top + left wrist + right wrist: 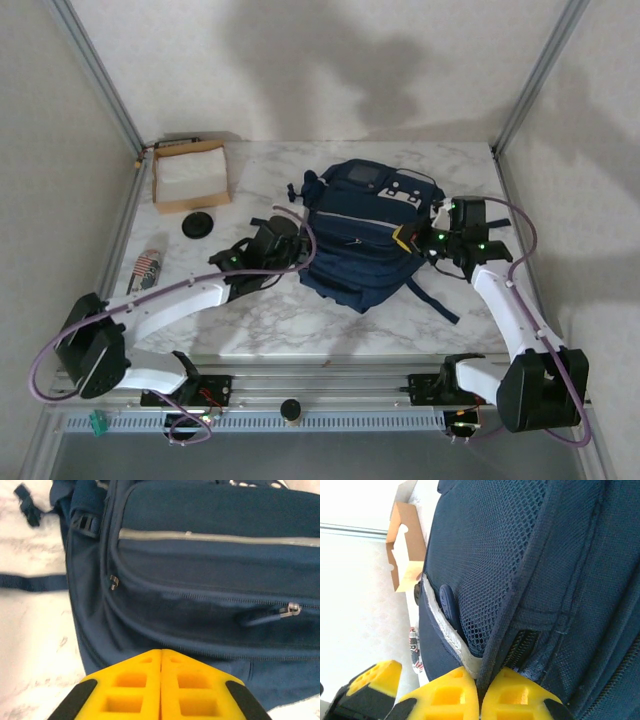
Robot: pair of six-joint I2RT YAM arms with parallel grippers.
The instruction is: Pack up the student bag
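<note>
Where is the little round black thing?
In the top view, the small round black disc lies on the left side of the white marble table, just on the arms' side of the shallow brown cardboard box and left of the navy blue fabric backpack.

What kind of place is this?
Probably a robot test bench in a lab: a marble-pattern table enclosed by plain panels on metal posts, robot arms bolted to a rail, and a backpack.

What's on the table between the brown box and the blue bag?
Nothing: in the top view the marble table between box and bag is bare. The black disc lies nearer the arms, off that line.
</note>
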